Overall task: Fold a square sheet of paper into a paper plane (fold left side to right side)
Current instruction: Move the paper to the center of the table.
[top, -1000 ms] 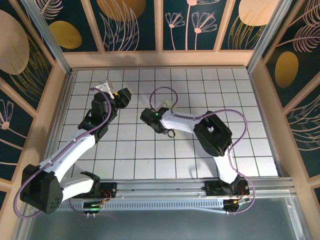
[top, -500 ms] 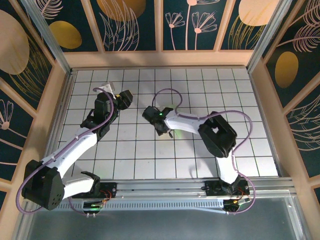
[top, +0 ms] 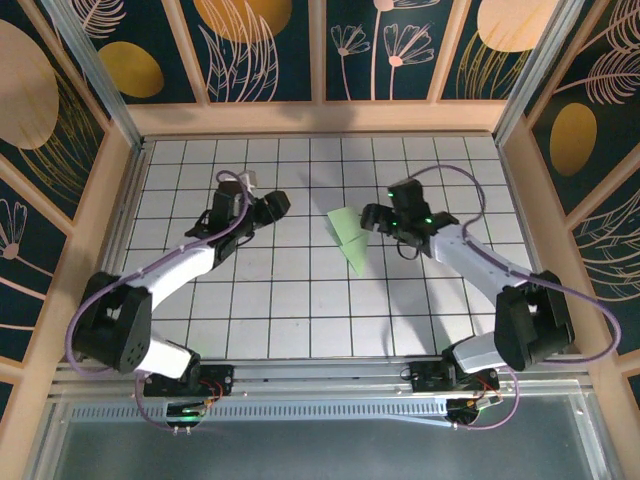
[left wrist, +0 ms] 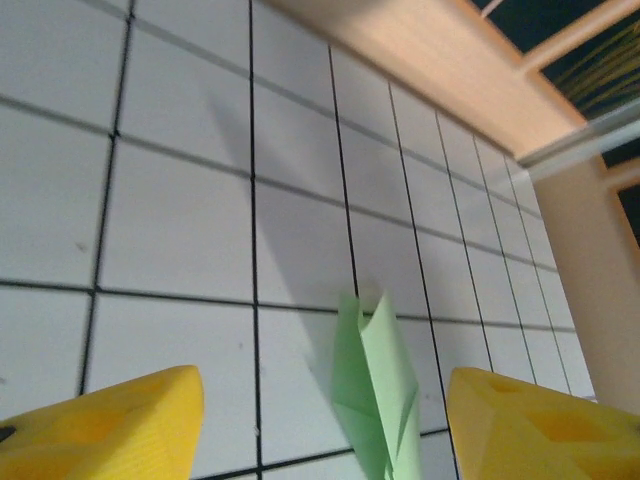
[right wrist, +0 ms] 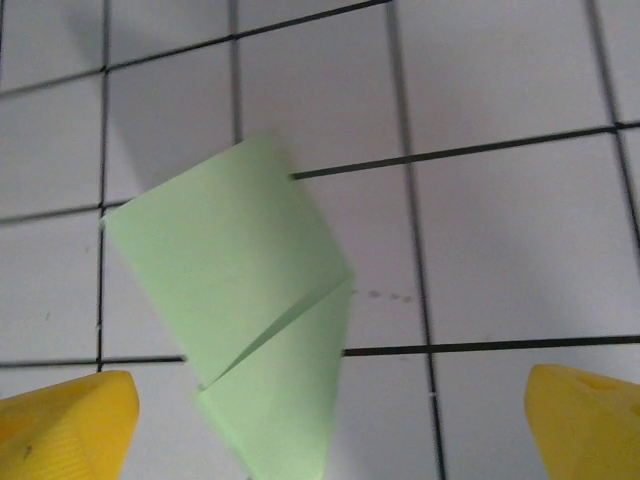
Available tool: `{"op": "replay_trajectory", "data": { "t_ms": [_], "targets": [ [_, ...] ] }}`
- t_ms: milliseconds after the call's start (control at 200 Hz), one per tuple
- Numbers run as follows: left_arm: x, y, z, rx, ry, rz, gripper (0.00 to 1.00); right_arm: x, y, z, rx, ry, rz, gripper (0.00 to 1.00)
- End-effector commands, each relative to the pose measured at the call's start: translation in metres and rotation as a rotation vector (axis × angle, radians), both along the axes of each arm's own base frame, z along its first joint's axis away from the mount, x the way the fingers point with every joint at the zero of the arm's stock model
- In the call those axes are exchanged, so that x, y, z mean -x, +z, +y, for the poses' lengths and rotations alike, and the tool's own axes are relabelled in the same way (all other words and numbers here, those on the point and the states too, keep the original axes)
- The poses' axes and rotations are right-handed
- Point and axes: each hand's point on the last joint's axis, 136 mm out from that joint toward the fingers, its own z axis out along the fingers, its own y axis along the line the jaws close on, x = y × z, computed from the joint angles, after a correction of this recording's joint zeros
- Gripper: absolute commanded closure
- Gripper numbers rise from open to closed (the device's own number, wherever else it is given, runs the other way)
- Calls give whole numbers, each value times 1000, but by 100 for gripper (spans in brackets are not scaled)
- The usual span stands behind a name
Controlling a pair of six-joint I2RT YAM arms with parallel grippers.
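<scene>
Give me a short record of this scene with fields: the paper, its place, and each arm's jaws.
paper: pale-green sheet, folded to a pointed shape
place: on the grid table, near its middle
tip: points toward the table's near edge
left jaws: open, holding nothing
right jaws: open, holding nothing

no legible txt/nos. seen, prob. none

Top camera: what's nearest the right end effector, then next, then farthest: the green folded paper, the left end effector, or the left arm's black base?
1. Folded pale-green paper, just left of the right end effector.
2. Left end effector, farther left.
3. Left arm's black base, at the near edge.
</scene>
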Motion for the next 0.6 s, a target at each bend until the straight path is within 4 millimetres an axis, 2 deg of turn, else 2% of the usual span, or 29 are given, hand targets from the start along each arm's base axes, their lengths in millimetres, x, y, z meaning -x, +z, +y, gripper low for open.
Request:
{"op": "replay_trajectory", "data": {
  "t_ms": [0,145,175,190,205,360,430,596],
  "targets": [
    [7,3,-51,113,-148,45,35,-5,7,-2,-209,-47,-38,1],
    [13,-24,-96,137,-222,132,35,-2,-3,-18,-239,-97,-24,1],
    [15,-44,-102,131,-226,176,36,-1,-4,-20,-238,-100,-22,1],
    [9,-39,-107,142,-227,167,36,-1,-5,-20,-238,-102,-21,1],
    [8,-42,-110,145,-228,179,37,-1,-5,-21,-236,-103,-20,1],
    [-4,-73,-123,132,-211,241,38,2,-7,-26,-228,-111,-20,1],
    [-9,-81,-131,131,-228,253,38,3,-7,-29,-219,-114,-21,1],
    [-16,-95,-144,143,-262,266,46,6,-10,-36,-197,-124,-14,1]
  ]
}}
